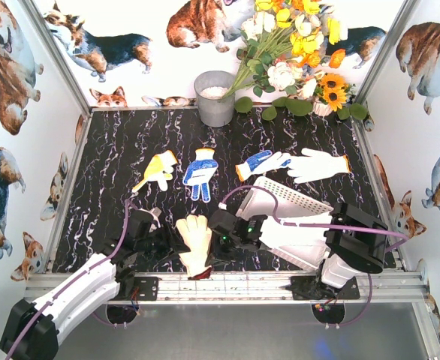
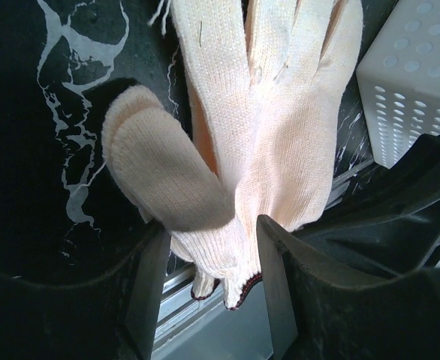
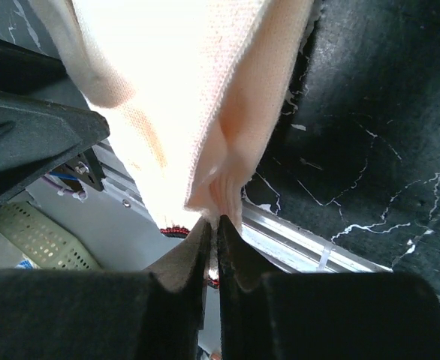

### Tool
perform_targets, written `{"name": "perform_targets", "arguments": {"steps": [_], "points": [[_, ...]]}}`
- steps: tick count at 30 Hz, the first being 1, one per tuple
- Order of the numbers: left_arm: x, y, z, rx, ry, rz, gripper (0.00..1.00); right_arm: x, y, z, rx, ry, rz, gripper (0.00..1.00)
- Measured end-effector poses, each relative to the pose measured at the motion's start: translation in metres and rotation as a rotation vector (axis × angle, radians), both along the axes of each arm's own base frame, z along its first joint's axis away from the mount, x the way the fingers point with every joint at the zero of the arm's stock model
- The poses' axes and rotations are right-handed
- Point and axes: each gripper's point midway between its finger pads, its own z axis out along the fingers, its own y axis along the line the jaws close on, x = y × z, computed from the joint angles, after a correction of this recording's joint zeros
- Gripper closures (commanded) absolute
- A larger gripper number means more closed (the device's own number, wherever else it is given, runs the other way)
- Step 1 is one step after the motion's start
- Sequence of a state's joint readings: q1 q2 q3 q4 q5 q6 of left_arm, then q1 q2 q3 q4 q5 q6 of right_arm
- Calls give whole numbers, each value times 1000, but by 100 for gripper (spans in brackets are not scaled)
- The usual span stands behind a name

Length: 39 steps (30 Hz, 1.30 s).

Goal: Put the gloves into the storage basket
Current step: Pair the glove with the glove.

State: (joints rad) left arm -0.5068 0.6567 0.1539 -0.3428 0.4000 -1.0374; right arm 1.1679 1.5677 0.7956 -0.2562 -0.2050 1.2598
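Note:
A cream glove (image 1: 196, 238) with dark red cuff trim is held up by my right gripper at the near table edge, its cuff over the rail. My left gripper (image 1: 176, 244) (image 2: 212, 229) stands half-wide, its jaws apart on either side of the bunched cuff (image 2: 227, 262). My right gripper (image 1: 214, 238) (image 3: 218, 221) is shut tight on that glove's side edge (image 3: 220, 187). The white slotted storage basket (image 1: 280, 201) (image 2: 411, 82) lies tilted just right of them. Further back on the table lie a yellow glove (image 1: 158, 169), a blue-dotted glove (image 1: 200, 172) and a blue-palmed glove (image 1: 261, 163).
A white glove (image 1: 317, 163) lies at the back right. A grey metal bucket (image 1: 215, 97) and a bunch of flowers (image 1: 295, 45) stand at the back. The right arm (image 1: 355, 244) reaches across the basket. The aluminium rail (image 1: 227, 283) marks the near edge.

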Motion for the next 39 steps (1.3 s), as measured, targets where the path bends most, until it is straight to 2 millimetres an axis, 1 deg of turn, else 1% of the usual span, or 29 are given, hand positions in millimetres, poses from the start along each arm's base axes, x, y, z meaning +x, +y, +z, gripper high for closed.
{"name": "perform_targets", "arguments": {"steps": [8,12,17,23,24,27,29,31,34,37,39], "points": [[0,0,0,0,1,1,55,-1,4,-2,10,1,4,99],[0,0,0,0,2,1,55,-3,12,0,34,9,-3,100],[0,0,0,0,1,-1,55,-3,22,6,77,10,-19,100],[-1,0,0,-1,0,-3,54,-1,24,4,77,12,-38,99],[-1,0,1,1,1,-2,54,-1,23,2,75,13,-41,98],[1,2,2,18,0,6,48,-1,21,0,64,10,-47,91],[2,3,5,29,-3,9,44,0,20,-2,58,5,-51,84],[5,4,11,43,-14,8,39,1,16,-4,36,-1,-52,81],[11,5,24,66,-40,3,32,2,9,-5,-9,-18,-43,72],[17,6,39,100,-65,-14,27,6,9,4,-24,-46,-30,63],[21,7,49,127,-80,-31,24,9,11,15,-15,-74,-21,56]]}}
